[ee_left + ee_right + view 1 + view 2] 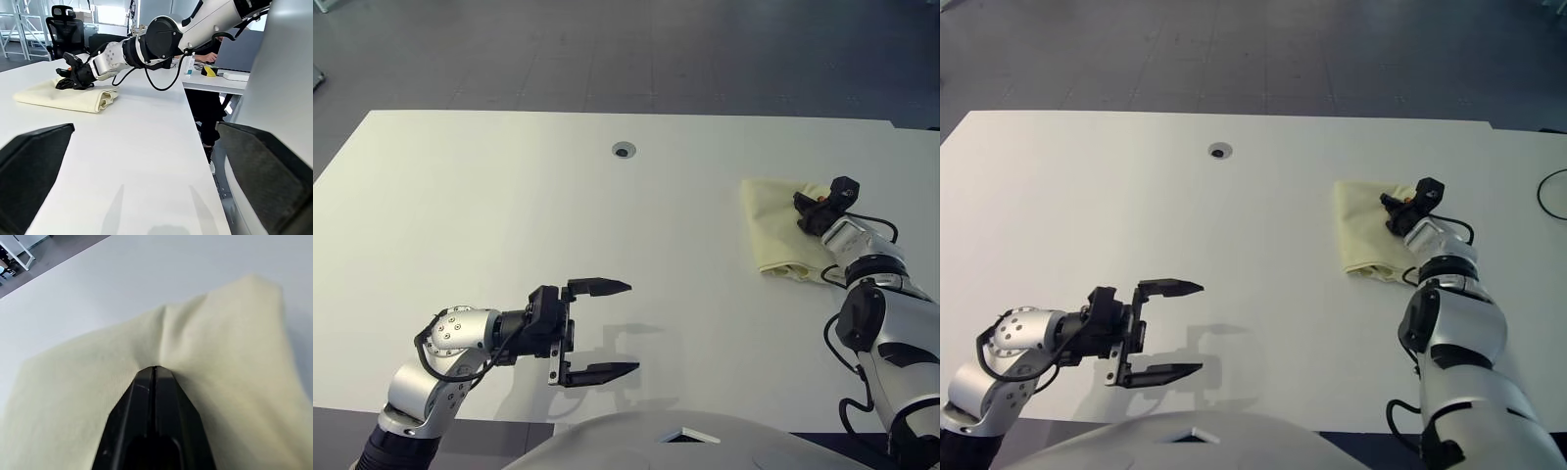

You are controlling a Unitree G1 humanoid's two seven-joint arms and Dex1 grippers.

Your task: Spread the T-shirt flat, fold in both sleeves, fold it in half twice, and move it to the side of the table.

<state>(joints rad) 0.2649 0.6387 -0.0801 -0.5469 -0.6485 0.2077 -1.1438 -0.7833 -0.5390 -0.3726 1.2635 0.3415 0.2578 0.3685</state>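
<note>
The folded T-shirt (pixel 771 223) lies far right, seemingly pinched in the closed right gripper (pixel 154 368); the open left gripper (pixel 632 327) hovers well apart.

The T-shirt (pixel 773 220) is plain pale yellow. The tabletop (pixel 509 215) is unpatterned white. The left tool (pixel 628 328) and right tool (pixel 154 368) are black. The floor (pixel 607 49) is dark grey with faint grid lines.
</note>
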